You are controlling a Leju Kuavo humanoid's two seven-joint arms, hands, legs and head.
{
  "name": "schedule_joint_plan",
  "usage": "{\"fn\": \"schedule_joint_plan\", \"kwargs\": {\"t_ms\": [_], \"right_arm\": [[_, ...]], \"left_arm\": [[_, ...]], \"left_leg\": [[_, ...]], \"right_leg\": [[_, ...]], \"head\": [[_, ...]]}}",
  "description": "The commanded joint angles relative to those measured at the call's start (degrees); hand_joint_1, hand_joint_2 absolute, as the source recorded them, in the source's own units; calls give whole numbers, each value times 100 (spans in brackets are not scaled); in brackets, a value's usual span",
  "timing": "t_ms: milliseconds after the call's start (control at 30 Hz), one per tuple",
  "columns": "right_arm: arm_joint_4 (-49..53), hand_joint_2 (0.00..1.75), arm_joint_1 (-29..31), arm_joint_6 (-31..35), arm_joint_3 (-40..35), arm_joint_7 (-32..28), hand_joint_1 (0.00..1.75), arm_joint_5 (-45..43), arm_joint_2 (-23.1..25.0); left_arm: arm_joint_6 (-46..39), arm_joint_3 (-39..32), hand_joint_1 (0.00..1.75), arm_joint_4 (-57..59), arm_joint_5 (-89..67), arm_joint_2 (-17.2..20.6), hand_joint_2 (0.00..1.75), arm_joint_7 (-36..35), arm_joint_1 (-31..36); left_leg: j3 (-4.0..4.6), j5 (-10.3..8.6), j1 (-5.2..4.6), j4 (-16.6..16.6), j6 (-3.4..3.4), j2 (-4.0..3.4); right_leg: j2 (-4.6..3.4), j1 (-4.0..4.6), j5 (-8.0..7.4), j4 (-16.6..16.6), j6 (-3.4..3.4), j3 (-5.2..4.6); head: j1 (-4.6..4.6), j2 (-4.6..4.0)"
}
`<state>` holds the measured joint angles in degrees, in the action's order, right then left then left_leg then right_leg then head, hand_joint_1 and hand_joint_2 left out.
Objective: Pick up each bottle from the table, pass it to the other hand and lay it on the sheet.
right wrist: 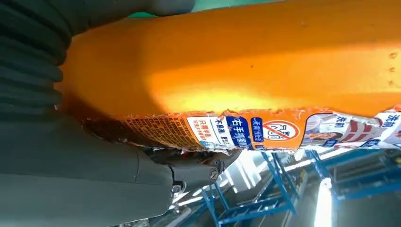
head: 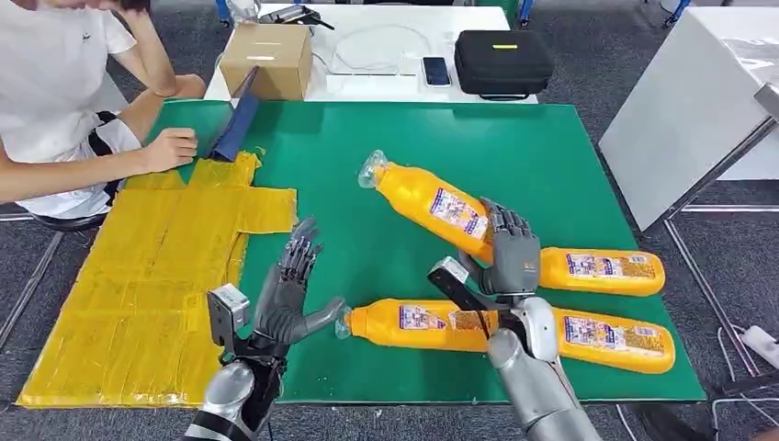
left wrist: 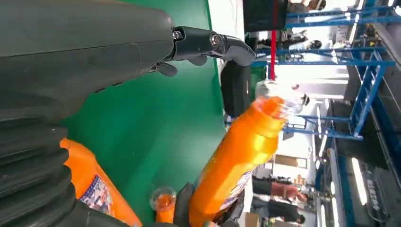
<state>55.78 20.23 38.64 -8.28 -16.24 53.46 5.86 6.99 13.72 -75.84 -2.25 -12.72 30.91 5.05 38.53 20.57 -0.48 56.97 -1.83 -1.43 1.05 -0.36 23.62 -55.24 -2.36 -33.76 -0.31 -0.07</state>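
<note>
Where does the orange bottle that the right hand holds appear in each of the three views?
Head view: the held bottle slants above the green table, its cap up-left.
Left wrist view: it stands at centre-right, cap toward the top.
Right wrist view: its orange body crosses the upper picture.
Shared landmark: the right hand gripping it.

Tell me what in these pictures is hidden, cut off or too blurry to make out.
- Held bottle: its base, in the head view, is covered by the right hand.
- Same bottle in the right wrist view: the cap end is cut off by the frame edge, and the label's small print is too fine to read.
- Lying bottle: its lower end, in the head view, is hidden behind the right arm.
- Left hand: the palm side faces away in the head view.
</note>
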Motion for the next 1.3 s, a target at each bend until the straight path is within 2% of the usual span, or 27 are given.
{"fn": "schedule_joint_plan", "kwargs": {"t_ms": [33,67,100,167,267,400,500,533,567,700,1067,1133,1200,1300], "right_arm": [[1214,175,-679,-2222,-273,-850,175,-2257,411],[1250,175,-743,-2263,-373,-855,175,-2289,459],[1305,175,-804,-2460,-490,-911,175,-2497,494],[1318,175,-848,-2456,-650,-874,175,-2481,549],[998,175,-747,-2569,-944,-834,175,-2539,593],[702,175,-680,-2606,-1085,-877,175,-2578,663],[604,175,-657,-2627,-1150,-870,175,-2586,679],[604,175,-657,-2627,-1150,-870,175,-2586,679],[604,175,-657,-2627,-1150,-870,175,-2586,679],[591,175,-649,-2638,-1154,-870,175,-2592,668],[-77,175,-498,-2731,-1501,-814,175,-2490,770],[-77,175,-498,-2731,-1501,-814,175,-2490,770],[-98,175,-493,-2742,-1509,-814,175,-2491,772],[-379,175,-408,-2967,-1747,-838,175,-2430,778]], "left_arm": [[14,228,0,9,87,177,175,10,-8],[13,234,0,-71,87,181,175,10,-52],[14,249,0,-117,87,187,175,10,-73],[12,263,0,-151,89,187,175,10,-76],[26,273,0,-122,118,179,175,-26,-3],[29,270,0,-78,150,165,175,-55,47],[26,263,0,-63,164,163,175,-62,54],[26,263,0,-63,164,163,175,-62,54],[26,263,0,-63,164,163,175,-62,54],[26,257,0,-63,173,164,175,-65,52],[26,254,0,46,211,146,175,-100,163],[26,254,0,46,211,146,175,-100,163],[26,254,0,50,211,147,175,-101,162],[31,256,0,105,226,144,175,-119,207]], "left_leg": [[-34,23,3,5,20,9],[-17,11,3,-1,13,3],[-34,23,4,3,19,0],[-75,52,5,17,37,4],[-40,32,5,11,25,5],[-11,11,8,-2,15,0],[-41,26,7,5,25,5],[-17,12,5,-4,16,0],[-33,21,6,0,22,4],[-11,10,6,-3,14,6],[-31,18,6,-2,21,5],[-9,8,6,-4,14,5],[-33,20,6,-1,21,7],[-26,16,6,-2,18,7]], "right_leg": [[-11,-2,21,-7,12,31],[-9,1,9,1,7,17],[-18,1,18,-3,11,31],[-30,-3,44,-21,22,66],[-20,1,27,-12,14,36],[-11,8,8,2,10,6],[-19,3,22,-7,16,32],[-14,4,9,2,11,9],[-16,3,17,-1,14,25],[-6,4,9,3,10,7],[-13,3,15,-1,13,25],[-5,5,6,4,9,5],[-12,2,16,0,12,27],[-9,3,14,1,11,21]], "head": [[0,0],[2,0],[0,0],[-2,0],[4,0],[0,0],[0,2],[0,2],[2,0],[2,0],[0,0],[0,0],[0,0],[2,0]]}}
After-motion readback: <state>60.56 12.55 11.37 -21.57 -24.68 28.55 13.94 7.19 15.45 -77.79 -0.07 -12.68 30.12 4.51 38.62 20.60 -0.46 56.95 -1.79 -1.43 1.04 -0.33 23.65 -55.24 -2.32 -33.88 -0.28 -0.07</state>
